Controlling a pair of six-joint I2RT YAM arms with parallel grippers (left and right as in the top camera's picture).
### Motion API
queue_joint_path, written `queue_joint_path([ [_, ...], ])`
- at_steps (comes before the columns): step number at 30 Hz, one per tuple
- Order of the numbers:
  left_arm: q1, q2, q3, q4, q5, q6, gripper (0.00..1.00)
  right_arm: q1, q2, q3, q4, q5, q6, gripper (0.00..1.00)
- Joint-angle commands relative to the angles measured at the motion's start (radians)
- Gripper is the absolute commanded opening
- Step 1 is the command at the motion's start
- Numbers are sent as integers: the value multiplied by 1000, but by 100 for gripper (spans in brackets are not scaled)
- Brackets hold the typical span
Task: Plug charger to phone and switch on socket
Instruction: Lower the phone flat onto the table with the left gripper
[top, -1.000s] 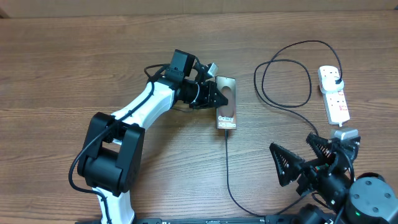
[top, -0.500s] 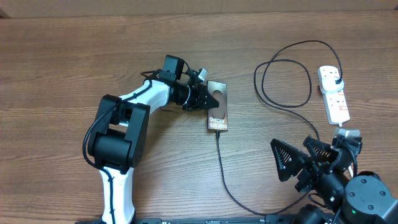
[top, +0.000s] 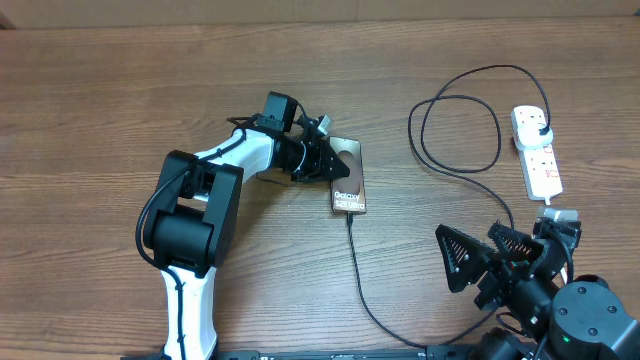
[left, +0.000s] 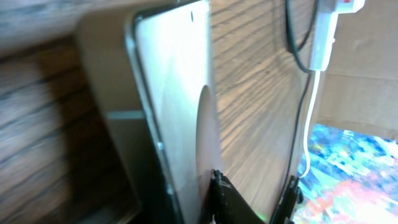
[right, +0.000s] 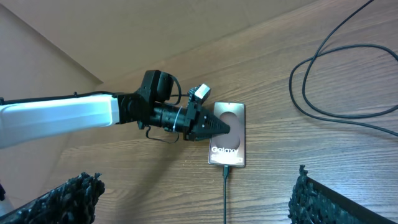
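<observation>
Overhead and wrist views, as I see them from my remote station. The wooden bench (top: 120, 90) carries everything. My left arm (top: 240, 158) reaches from the lower left toward the middle, and my right arm (top: 590, 320) sits at the lower right corner. The right end effector (top: 478, 245) hangs above the bench, spread wide and empty, near the socket's lower end and well apart from the phone. The left end effector (top: 325, 162) lies over the middle of the phone's left edge. In its wrist view the fingers (left: 219, 190) stand apart, one against the phone's face by the dark oval and the other over bare wood, so it is parted rather than clamped. The phone lies near the bench's middle, text side up. The socket (top: 536, 152) lies at the right edge, well apart from the phone; I cannot tell its switch positions. The charger (top: 356, 270) meets the phone's lower edge with its connector and runs toward the near edge, where my right arm hides part of it. It then loops between phone and socket and ends in a white plug (top: 540, 122) seated in the socket's far end.
</observation>
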Motion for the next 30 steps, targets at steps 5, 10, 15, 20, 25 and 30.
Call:
queue_joint_path([
  [5, -6, 21, 15, -22, -74, 36, 36, -2, 4, -15, 2, 11, 7, 100],
  [10, -6, 21, 15, -50, -115, 36, 41, -2, 4, -25, 3, 12, 7, 100],
  [15, -6, 21, 15, -92, -180, 36, 42, -2, 5, -36, 3, 12, 8, 100],
  [20, -5, 21, 15, -141, -272, 36, 44, -2, 5, -39, 3, 11, 8, 100],
  [25, -3, 21, 15, -166, -328, 36, 48, -2, 5, -39, 3, 11, 8, 100],
  [30, 3, 21, 15, -164, -329, 80, 53, -2, 5, -39, 11, 12, 7, 100],
])
